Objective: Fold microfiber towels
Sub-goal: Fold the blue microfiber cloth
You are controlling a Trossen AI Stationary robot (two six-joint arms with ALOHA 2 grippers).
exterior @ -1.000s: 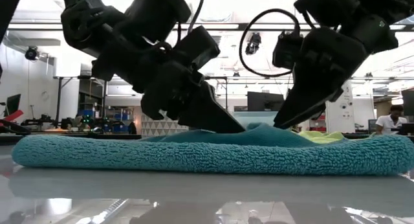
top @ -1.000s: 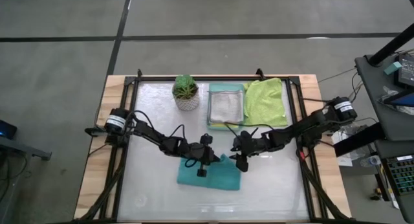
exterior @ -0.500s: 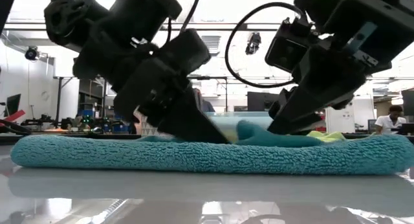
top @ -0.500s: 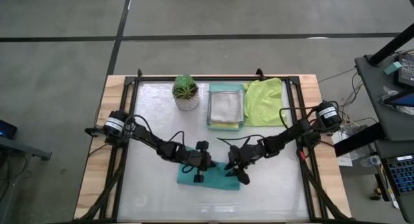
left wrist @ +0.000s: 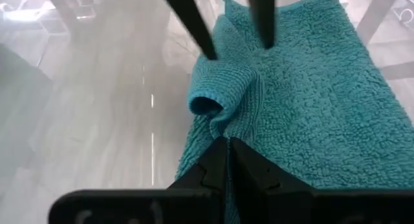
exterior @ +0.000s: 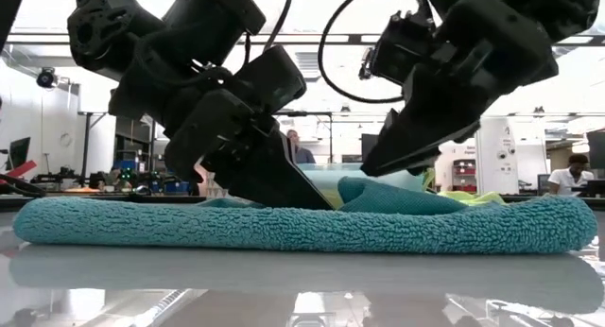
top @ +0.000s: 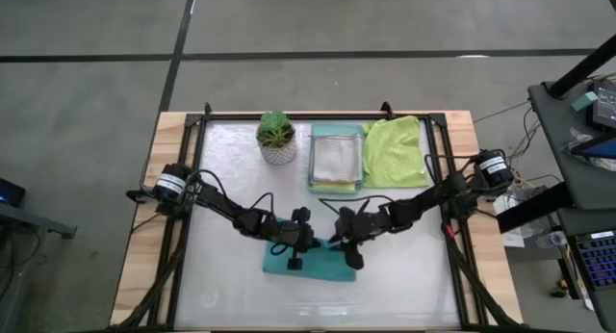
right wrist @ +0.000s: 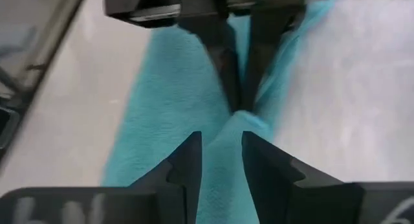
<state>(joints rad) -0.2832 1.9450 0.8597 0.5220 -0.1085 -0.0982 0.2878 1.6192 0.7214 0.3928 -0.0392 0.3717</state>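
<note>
The bench (top: 231, 189) is taken up mostly by a glossy white top inside a dark frame, with both arms reaching in toward the middle. Along the far edge a lime green towel (top: 395, 150) is spread flat, and just beside it a pale grey towel (top: 336, 158) is stacked on other folded towels in a mint tray (top: 312, 160). A small potted plant (top: 276, 137) is parked next to that.

The teal towel (top: 310, 264) is laid out near the front middle, folded into a long strip, with a little ridge pulled up along its top. The left claw (left wrist: 228, 141) is clamped shut on that raised fold, fingers tight together with cloth pinched between them. The right claw (right wrist: 221, 141) is set right opposite, fingers still a bit apart and straddling the same ridge, tips down at the cloth.
</note>
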